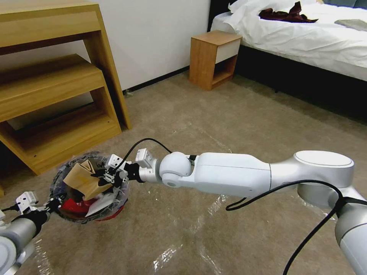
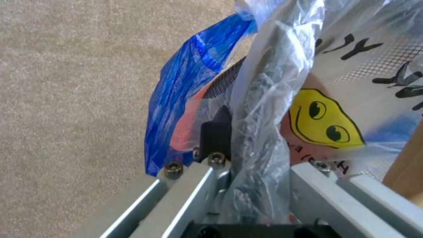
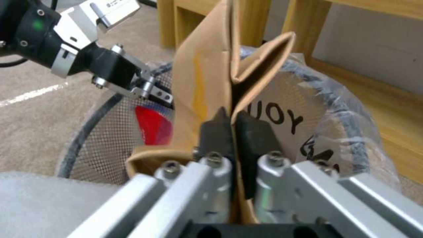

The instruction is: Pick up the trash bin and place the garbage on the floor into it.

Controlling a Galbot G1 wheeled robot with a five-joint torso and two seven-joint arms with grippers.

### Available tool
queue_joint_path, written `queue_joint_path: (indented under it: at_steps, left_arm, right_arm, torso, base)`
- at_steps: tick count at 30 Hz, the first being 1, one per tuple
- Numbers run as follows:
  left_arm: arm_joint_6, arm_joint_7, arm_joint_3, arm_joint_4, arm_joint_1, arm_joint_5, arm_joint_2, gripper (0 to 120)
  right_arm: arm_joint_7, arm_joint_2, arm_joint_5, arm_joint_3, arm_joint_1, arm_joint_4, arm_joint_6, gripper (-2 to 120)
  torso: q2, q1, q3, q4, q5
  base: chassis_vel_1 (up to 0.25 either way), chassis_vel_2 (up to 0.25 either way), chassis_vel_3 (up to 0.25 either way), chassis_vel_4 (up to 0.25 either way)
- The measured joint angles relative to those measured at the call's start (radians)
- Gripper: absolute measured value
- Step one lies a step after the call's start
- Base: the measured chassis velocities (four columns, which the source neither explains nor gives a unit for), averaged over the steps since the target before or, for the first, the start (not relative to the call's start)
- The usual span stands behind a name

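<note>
In the head view, the right arm stretches across the picture toward the robot's left, its right gripper (image 1: 108,176) over the mouth of the trash bin (image 1: 61,179) and pinching a folded cardboard box (image 1: 85,178) that stands tilted in the opening. The left gripper (image 1: 51,203) reaches in from the lower left corner and meets the bin's near rim. The bin sits low at the left, just in front of a wooden shelf unit (image 1: 57,95), with red and white litter (image 1: 86,206) inside it. The floor (image 1: 214,114) is beige carpet with shiny tape strips; a small wooden nightstand (image 1: 213,57) and a bed with white sheets (image 1: 306,34) stand farther back.

In the left wrist view, the left gripper's jaws stand close together, clamped on the crinkled clear bag (image 2: 264,109) at the bin's rim. Beyond them lie a blue wrapper (image 2: 185,86) and a yellow cartoon face (image 2: 324,120), with black lettering above it that cannot be read in full.

In the right wrist view, the right gripper's black fingertips (image 3: 216,132) are squeezed onto a cardboard flap, almost no gap between them. The bin's mesh wall (image 3: 110,138) shows behind, the bag's print reads "YOU" mirrored, and the left gripper (image 3: 152,91) holds the rim opposite.
</note>
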Motion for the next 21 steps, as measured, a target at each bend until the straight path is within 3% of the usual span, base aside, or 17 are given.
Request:
queue_joint_path:
  at_steps: [8,15,21]
  left_arm:
    - [0.000,0.001,0.000,0.004,0.000,0.002,-0.001,0]
    - [0.000,0.001,0.000,0.008,-0.001,0.003,-0.001,0]
    - [0.000,0.001,0.001,0.011,-0.001,0.003,-0.002,0]
  right_arm:
    - [0.008,-0.005,0.000,0.005,-0.003,0.011,-0.001,39]
    - [0.009,-0.006,0.001,0.008,-0.002,0.013,-0.001,57]
    - [0.010,-0.006,0.001,0.011,-0.002,0.014,0.000,85]
  torso:
    - [0.000,0.000,0.000,0.0000,0.0000]
    - [0.000,0.000,0.000,0.0000,0.0000]
    - [0.000,0.000,0.000,0.0000,0.0000]
  base:
    - [0.000,0.000,0.000,0.000]
    - [0.000,0.000,0.000,0.000]
    - [0.000,0.000,0.000,0.000]
